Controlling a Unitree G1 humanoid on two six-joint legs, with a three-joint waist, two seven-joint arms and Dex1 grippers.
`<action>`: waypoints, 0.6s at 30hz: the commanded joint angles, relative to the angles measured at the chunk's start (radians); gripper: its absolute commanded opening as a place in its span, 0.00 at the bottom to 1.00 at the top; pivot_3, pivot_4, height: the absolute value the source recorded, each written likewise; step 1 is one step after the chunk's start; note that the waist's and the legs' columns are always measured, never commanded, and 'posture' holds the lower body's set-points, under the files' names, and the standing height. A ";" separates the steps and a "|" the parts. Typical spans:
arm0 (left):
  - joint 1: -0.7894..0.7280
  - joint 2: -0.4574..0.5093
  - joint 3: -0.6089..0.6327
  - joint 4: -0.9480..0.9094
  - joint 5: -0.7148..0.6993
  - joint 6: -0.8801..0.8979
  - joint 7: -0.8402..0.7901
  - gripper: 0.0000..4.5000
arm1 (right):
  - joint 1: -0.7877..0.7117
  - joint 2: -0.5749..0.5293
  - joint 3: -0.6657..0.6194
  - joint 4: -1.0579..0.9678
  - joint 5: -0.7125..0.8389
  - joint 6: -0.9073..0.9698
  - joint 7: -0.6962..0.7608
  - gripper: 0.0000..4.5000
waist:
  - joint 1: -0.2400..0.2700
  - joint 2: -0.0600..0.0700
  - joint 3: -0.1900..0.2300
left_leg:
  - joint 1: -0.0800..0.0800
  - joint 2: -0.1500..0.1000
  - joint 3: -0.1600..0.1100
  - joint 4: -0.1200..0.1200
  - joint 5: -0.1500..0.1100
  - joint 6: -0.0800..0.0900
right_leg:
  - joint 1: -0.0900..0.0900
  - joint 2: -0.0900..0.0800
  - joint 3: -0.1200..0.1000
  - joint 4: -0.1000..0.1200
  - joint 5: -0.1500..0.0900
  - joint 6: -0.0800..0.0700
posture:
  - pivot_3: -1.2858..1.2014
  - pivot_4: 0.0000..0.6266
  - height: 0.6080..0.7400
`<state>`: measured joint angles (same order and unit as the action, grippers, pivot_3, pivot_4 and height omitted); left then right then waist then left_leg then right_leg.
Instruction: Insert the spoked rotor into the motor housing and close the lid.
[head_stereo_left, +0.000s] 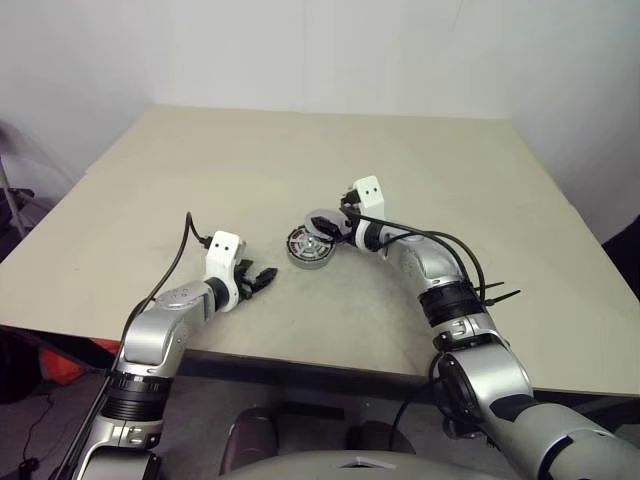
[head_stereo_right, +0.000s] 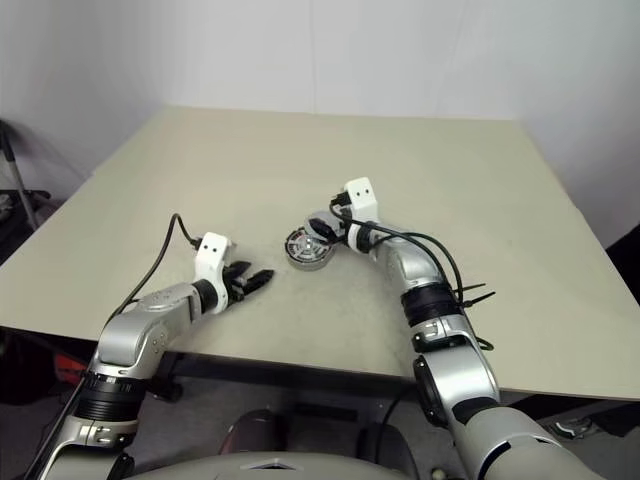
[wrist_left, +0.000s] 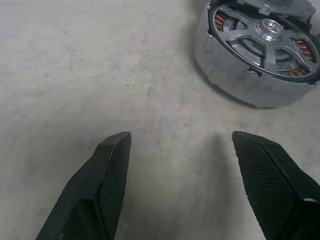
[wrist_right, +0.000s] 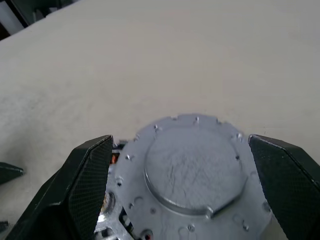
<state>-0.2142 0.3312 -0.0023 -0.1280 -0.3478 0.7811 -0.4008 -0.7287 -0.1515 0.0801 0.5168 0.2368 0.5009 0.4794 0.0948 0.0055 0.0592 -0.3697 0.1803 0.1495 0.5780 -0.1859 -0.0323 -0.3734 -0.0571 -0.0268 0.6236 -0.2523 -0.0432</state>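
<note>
The motor housing (head_stereo_left: 307, 250) is a short silver cup standing on the table, with copper windings (wrist_left: 300, 50) showing inside. The spoked rotor (wrist_left: 245, 47) sits inside it, hub up. My right gripper (wrist_right: 180, 141) is shut on the lid (wrist_right: 192, 170), a flat grey disc spanning the gap between both fingers. The lid (head_stereo_left: 322, 222) is tilted just over the housing's far-right rim and covers part of it. My left gripper (head_stereo_left: 262, 278) rests low over the table, to the left of and nearer than the housing. It is open, with bare table between its fingers (wrist_left: 100, 185).
The beige table (head_stereo_left: 250, 170) stretches far back and to both sides. Its front edge (head_stereo_left: 300, 358) runs close under both arms. A black cable (head_stereo_left: 180, 250) loops over the left wrist. Further cables and zip ties (head_stereo_left: 490, 290) stick out from the right forearm.
</note>
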 joint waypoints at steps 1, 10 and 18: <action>-0.007 0.006 0.029 -0.017 0.001 -0.021 0.005 0.76 | -0.020 0.014 -0.028 0.015 0.002 -0.034 0.005 0.99 | 0.000 0.000 0.000 | 0.000 0.000 0.000 0.000 0.000 0.000 | 0.000 0.000 0.000 0.000 0.000 0.000 | 0.52 0.00 1.00; 0.002 0.003 0.024 -0.033 0.002 -0.021 0.005 0.76 | -0.047 0.038 -0.055 0.077 -0.005 -0.040 0.003 0.99 | 0.000 0.000 0.000 | 0.000 0.000 0.000 0.000 0.000 0.000 | 0.000 0.000 0.000 0.000 0.000 0.000 | 0.52 0.00 1.00; -0.001 0.006 0.029 -0.023 0.005 -0.027 0.005 0.76 | -0.048 0.044 -0.044 0.127 -0.043 -0.082 0.005 0.86 | 0.000 0.000 0.000 | 0.001 0.000 0.000 0.000 0.000 0.000 | 0.001 0.000 0.000 0.000 0.000 0.000 | 0.52 0.00 1.00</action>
<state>-0.2056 0.3327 0.0094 -0.1305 -0.3473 0.7730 -0.3991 -0.7515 -0.1123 0.0411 0.6445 0.1996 0.4366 0.4795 0.0945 0.0054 0.0591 -0.3689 0.1806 0.1495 0.5782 -0.1860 -0.0322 -0.3727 -0.0571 -0.0271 0.6238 -0.2524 -0.0434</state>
